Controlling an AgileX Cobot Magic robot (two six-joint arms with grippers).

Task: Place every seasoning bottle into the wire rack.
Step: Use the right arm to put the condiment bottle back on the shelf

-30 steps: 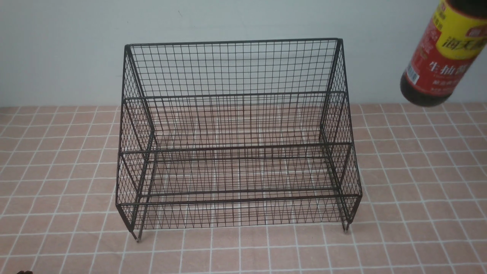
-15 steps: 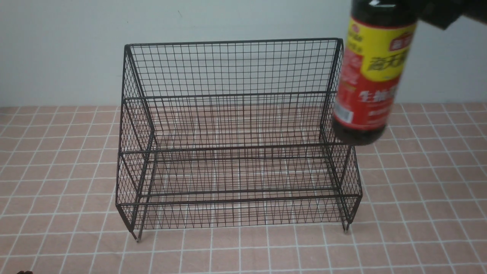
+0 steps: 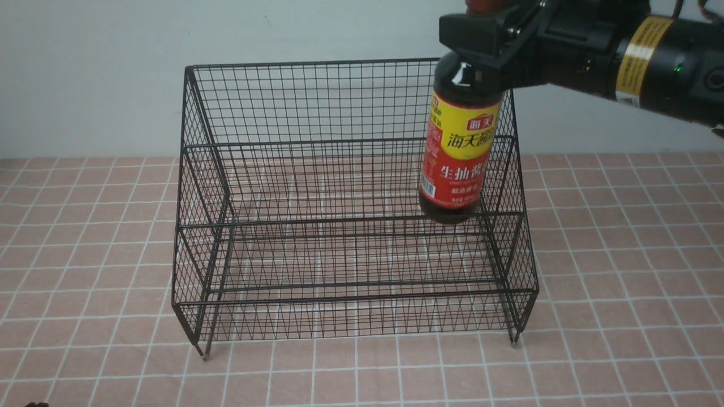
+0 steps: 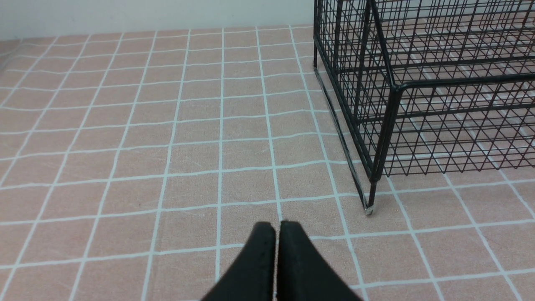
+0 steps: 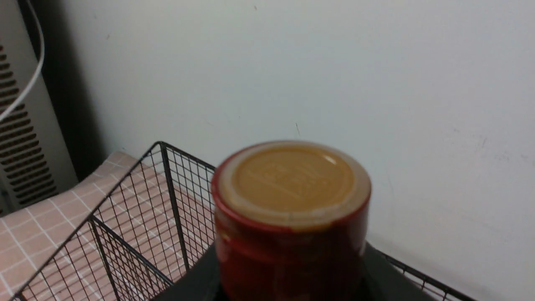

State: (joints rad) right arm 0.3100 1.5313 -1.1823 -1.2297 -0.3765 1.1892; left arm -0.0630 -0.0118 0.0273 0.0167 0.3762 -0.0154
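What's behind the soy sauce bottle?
Behind the bottle, part of the wire rack shows around its edges; whatever mesh or wall lies directly behind it is hidden.

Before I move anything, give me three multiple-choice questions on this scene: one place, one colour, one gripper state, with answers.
1. Where is the bottle in the front view?
A. Beyond the rack's left side
B. Toward the rack's right side
C. Under the rack

2. What colour is the rack?
A. Black
B. White
C. Green

3. How is the right gripper?
A. Open and empty
B. Out of view
C. Closed on the bottle

1: B, the bottle hangs near the right side of the rack.
2: A, its wires look black.
3: C, the right gripper grips the bottle's neck.
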